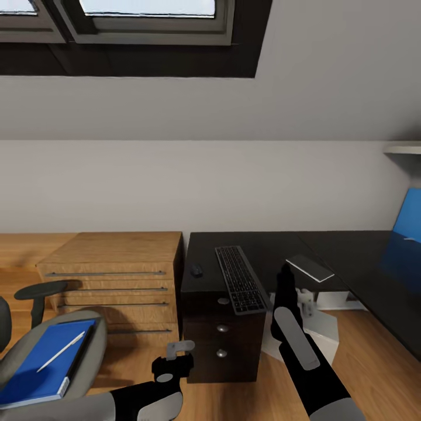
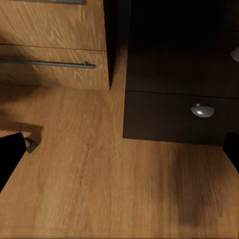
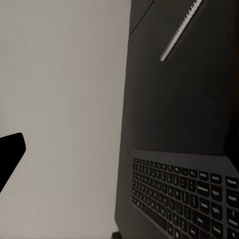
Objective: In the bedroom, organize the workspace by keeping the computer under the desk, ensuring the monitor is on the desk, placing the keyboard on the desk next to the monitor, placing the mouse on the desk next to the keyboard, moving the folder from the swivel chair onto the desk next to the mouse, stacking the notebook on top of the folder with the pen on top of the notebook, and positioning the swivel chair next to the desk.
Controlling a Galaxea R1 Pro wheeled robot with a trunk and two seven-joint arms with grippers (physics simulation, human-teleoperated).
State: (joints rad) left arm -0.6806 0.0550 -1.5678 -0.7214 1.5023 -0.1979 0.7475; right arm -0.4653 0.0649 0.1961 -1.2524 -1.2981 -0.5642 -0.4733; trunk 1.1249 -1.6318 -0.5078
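Lying on the swivel chair point(image 1: 35, 374) seat at near left, the blue folder point(image 1: 41, 365) carries the pen point(image 1: 61, 351). On the black table point(image 1: 351, 263) lie the mouse point(image 1: 197, 270), then the keyboard point(image 1: 240, 278) overhanging its near edge. The right end effector point(image 1: 285, 279) hovers beside the keyboard, released; the left end effector point(image 1: 178, 349), low near the drawers, is also released.

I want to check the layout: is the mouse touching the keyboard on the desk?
Apart. In the head view, a strip of black desk top shows between the mouse and the keyboard.
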